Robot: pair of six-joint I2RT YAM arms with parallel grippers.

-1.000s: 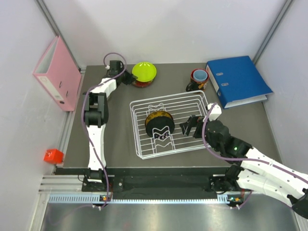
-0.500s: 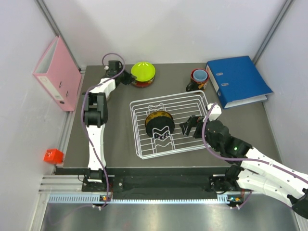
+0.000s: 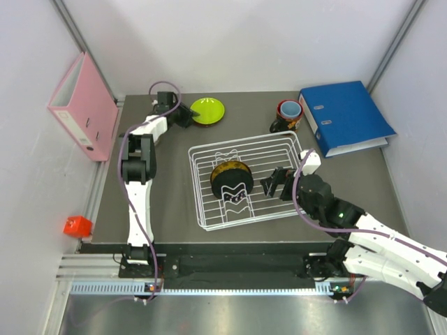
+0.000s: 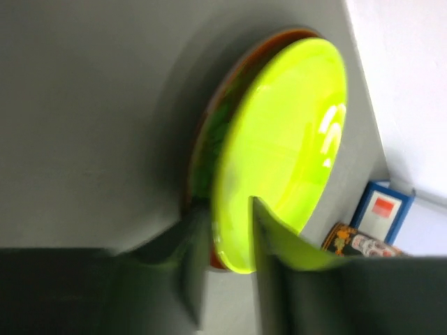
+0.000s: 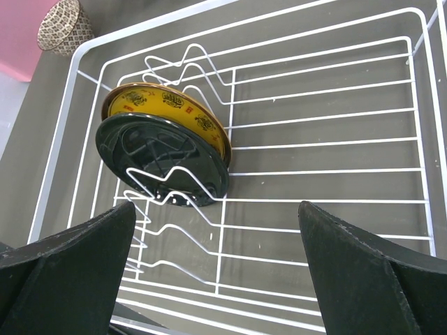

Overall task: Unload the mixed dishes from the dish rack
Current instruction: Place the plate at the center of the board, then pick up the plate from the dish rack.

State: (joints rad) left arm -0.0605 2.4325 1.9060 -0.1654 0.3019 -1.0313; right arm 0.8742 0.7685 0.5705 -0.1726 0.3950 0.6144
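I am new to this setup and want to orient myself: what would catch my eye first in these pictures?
The lime-green bowl glows brightest, at the far edge of the table, left of centre. In the middle, a yellow plate and a black plate stand on edge in the white wire dish rack. A blue binder lies at the far right corner; a pink binder leans at the left side.

no text can be read; spine labels on the pink cardboard binder [image 3: 82, 105] and blue cardboard binder [image 3: 346, 117] are too small.
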